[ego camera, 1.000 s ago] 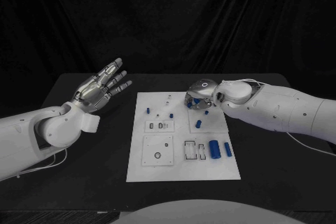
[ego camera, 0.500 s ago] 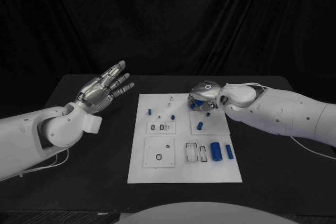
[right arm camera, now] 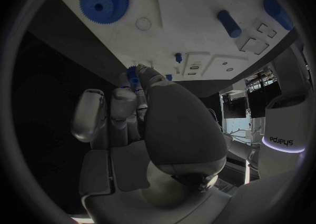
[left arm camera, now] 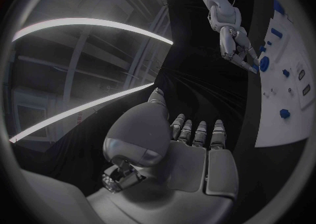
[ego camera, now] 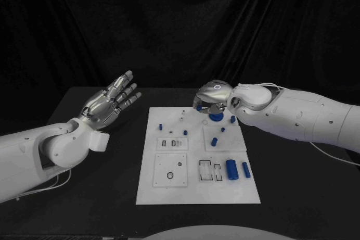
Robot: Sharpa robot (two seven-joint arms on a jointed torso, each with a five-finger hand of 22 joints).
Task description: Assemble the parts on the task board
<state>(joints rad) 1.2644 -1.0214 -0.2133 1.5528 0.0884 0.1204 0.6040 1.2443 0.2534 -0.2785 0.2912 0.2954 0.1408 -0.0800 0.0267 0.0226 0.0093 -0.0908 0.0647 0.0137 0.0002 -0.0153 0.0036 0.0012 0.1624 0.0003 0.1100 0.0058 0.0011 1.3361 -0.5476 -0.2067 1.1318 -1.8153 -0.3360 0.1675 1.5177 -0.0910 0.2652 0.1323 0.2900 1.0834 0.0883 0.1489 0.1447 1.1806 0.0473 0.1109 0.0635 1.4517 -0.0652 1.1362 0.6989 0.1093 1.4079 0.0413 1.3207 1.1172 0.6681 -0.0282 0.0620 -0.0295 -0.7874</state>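
Observation:
The white task board (ego camera: 196, 190) lies mid-table, and it also appears in the left wrist view (left arm camera: 289, 124) and the right wrist view (right arm camera: 191, 29). My right hand (ego camera: 212, 97) hovers over its far right corner and pinches a small blue part (right arm camera: 135, 72) at its fingertips. Below it a large blue gear (ego camera: 216, 115) (right arm camera: 99, 1) (left arm camera: 263, 64) lies flat on the board. The left wrist view shows the right hand (left arm camera: 236, 45) beside that gear. My left hand (ego camera: 111, 100) (left arm camera: 178, 150) is raised left of the board, open, fingers spread.
Two blue cylinders (ego camera: 231, 168) (ego camera: 245, 169) lie at the board's near right beside empty rectangular slots (ego camera: 205, 168). Small blue pegs (ego camera: 215, 142) (ego camera: 159, 127) stand or lie further up the board. Black table (ego camera: 300, 182) surrounds it.
My right hand has lifted off the far right corner of the board, uncovering the large blue gear. The left hand has barely moved. The camera has shifted a little.

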